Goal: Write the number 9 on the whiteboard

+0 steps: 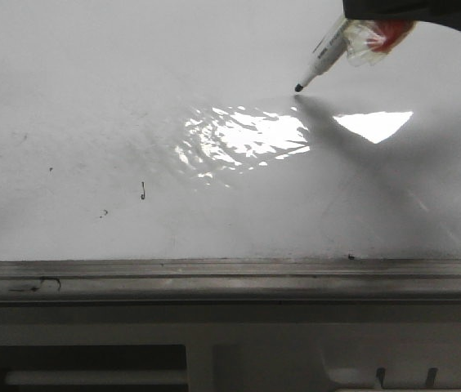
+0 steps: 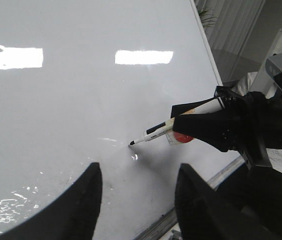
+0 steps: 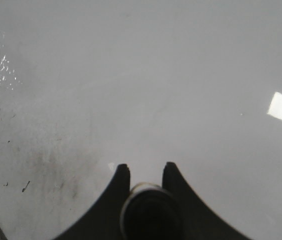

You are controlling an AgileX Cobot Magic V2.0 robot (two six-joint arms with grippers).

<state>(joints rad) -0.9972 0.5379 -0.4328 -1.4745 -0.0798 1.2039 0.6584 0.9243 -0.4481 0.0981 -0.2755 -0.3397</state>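
The whiteboard (image 1: 91, 98) stands upright and glossy, and fills most of the front view. My right gripper (image 1: 360, 18) comes in from the upper right, shut on a white marker (image 1: 324, 53) with clear tape and a red patch round its barrel. The marker's black tip (image 1: 298, 87) points down-left and sits at or just off the board; I cannot tell whether it touches. The right wrist view shows the marker's back end (image 3: 148, 210) between the jaws (image 3: 143, 167). My left gripper (image 2: 138, 167) hovers open in front of the board (image 2: 56, 100), a short way from the marker tip (image 2: 131, 143). The number 9 is not written yet.
Glare patches (image 1: 247, 135) shine mid-board. Small black specks and a short dash (image 1: 143, 190) mark the left part. A grey metal rail (image 1: 214, 273) runs along the bottom edge. In the left wrist view the right arm (image 2: 251, 125) reaches in close to the left gripper.
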